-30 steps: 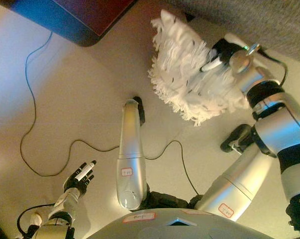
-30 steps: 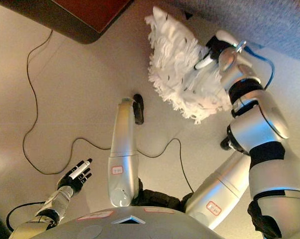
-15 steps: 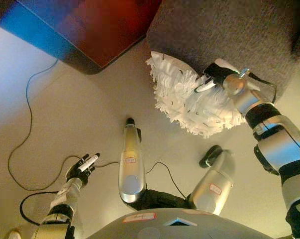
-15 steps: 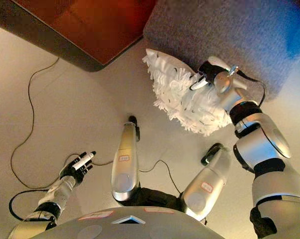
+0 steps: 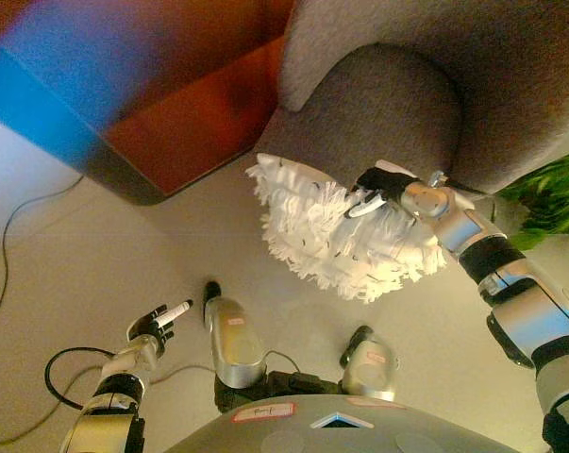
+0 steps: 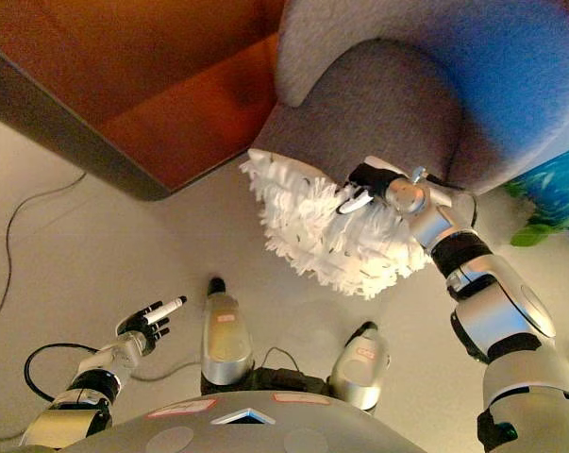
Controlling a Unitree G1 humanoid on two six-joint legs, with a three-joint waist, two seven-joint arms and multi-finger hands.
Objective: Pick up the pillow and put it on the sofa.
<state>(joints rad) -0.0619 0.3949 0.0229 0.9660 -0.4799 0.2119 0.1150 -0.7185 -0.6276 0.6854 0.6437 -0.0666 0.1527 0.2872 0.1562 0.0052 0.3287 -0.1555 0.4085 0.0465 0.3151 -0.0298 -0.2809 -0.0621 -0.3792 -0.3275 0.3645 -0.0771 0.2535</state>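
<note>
A white shaggy pillow hangs in the air, held by my right hand, whose fingers are curled into its fringe. It is just in front of the grey sofa, below the edge of the seat cushion. The pillow and right hand show the same way in the right eye view. My left hand is low at the lower left, fingers relaxed and empty, far from the pillow.
A dark red-brown cabinet stands to the left of the sofa. A green plant is at the right by the sofa. A thin black cable lies on the pale floor at the left.
The camera has tilted up, so more of the sofa shows. My right hand has carried the pillow closer to the sofa's seat. The left hand has moved too but is still low.
</note>
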